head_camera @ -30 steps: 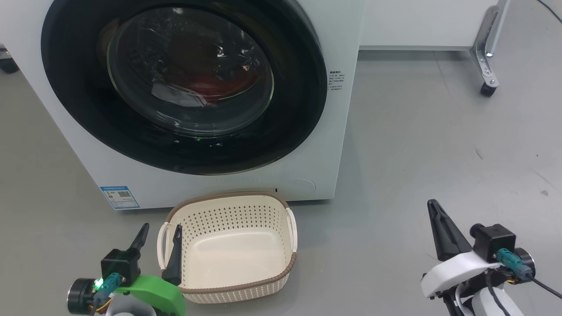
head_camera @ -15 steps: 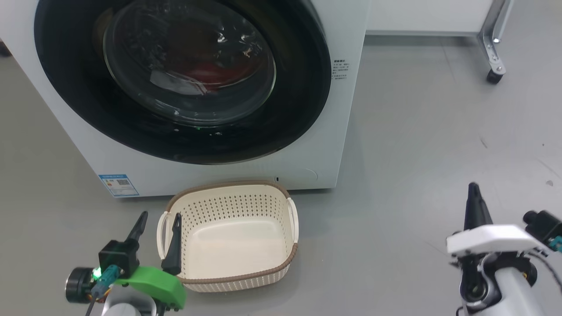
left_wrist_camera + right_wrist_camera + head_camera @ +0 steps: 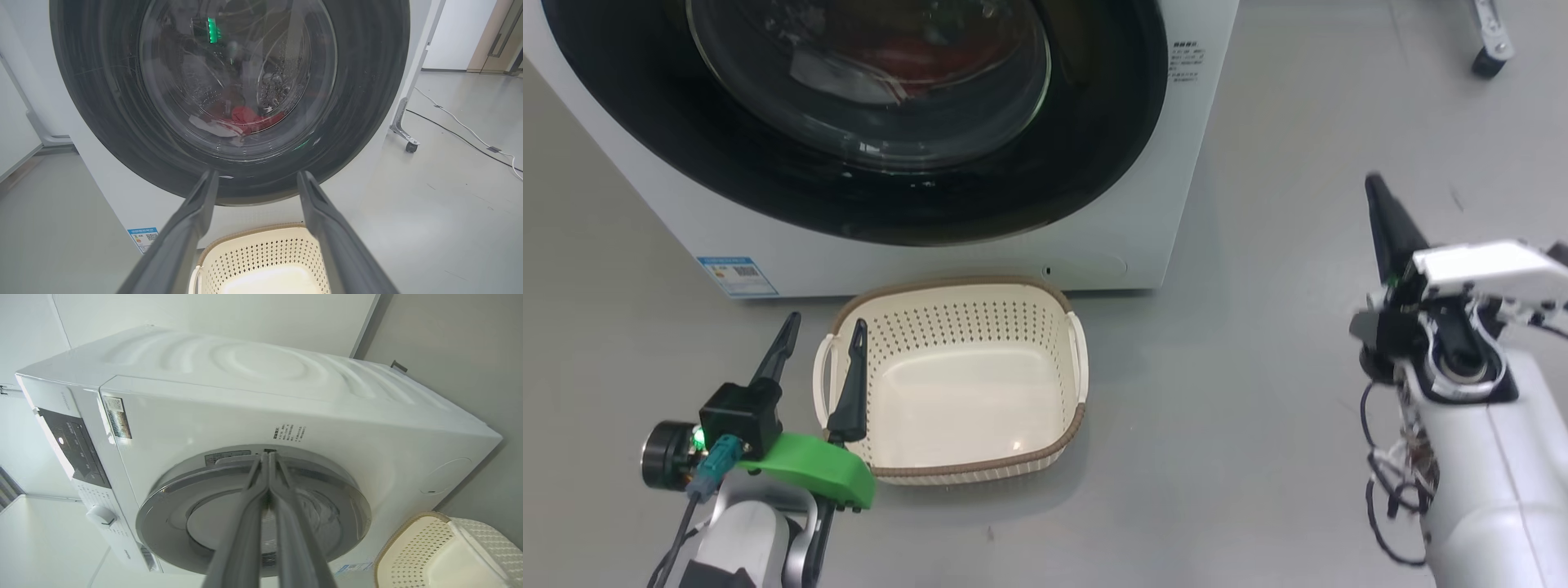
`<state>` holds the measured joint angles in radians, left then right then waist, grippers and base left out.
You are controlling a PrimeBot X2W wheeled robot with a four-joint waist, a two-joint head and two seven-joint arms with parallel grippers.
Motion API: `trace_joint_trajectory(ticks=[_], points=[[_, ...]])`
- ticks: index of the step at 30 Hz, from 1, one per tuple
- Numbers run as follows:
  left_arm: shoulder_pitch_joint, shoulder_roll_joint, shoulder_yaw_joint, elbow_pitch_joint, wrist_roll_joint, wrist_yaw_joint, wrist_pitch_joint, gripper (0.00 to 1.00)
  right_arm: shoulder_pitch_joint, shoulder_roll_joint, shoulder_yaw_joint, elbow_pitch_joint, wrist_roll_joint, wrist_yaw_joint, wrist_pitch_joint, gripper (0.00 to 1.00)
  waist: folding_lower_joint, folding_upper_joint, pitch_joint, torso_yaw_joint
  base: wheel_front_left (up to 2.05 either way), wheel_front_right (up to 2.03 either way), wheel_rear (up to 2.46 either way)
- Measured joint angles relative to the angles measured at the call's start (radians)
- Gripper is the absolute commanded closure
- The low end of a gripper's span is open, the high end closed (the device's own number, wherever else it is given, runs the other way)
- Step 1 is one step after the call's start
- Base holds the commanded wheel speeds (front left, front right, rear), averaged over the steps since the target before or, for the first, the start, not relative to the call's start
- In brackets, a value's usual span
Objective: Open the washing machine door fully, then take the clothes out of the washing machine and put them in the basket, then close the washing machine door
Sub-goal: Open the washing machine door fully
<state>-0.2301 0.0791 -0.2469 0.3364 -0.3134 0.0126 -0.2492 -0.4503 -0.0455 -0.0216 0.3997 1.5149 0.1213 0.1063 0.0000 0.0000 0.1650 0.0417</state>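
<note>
The white washing machine (image 3: pixel 1143 196) fills the top of the head view, and its black-rimmed washing machine door (image 3: pixel 1094 163) lies shut against the front. Red clothes (image 3: pixel 903 59) show through the glass, lying low in the drum (image 3: pixel 245 116). The cream basket (image 3: pixel 980 469) stands on the floor just before the machine with nothing in it. My left gripper (image 3: pixel 823 322) is open at the basket's left handle, its fingers pointing at the door (image 3: pixel 102 102). My right gripper (image 3: pixel 1376 189) is shut on nothing, out to the right of the machine. In its wrist view its tips (image 3: pixel 268 455) line up with the door's rim (image 3: pixel 175 498).
Grey floor lies all around. A metal frame leg on a caster (image 3: pixel 1490 61) stands at the far right beside the machine (image 3: pixel 410 145). A white cable (image 3: pixel 461 126) runs across the floor behind it. A blue sticker (image 3: pixel 737 276) marks the machine's lower left corner.
The head camera has tipped down, so the machine and basket sit higher in the picture. My right arm has risen and swung forward, still shut. The left gripper has kept its place.
</note>
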Motion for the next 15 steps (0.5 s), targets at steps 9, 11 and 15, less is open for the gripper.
trace_joint_trajectory(ticks=[9,11,15], points=[[-0.058,-0.008,-0.006,-0.040,0.008,-0.002,0.000,0.00,-0.213,-0.008,-0.011,0.026,0.080,-0.025,0.130,1.00,0.0000,0.0000,0.101,0.017,0.00,0.00,0.00],[-0.076,-0.009,-0.007,-0.052,0.009,-0.009,0.000,0.00,-0.262,-0.010,-0.010,0.030,0.081,-0.035,0.150,1.00,0.0000,0.0000,0.124,0.021,0.00,0.00,0.00],[-0.109,-0.016,-0.014,-0.062,0.021,-0.011,-0.002,0.00,-0.359,-0.014,-0.007,0.045,0.080,-0.053,0.179,1.00,0.0000,0.0000,0.171,0.029,0.00,0.00,0.00]])
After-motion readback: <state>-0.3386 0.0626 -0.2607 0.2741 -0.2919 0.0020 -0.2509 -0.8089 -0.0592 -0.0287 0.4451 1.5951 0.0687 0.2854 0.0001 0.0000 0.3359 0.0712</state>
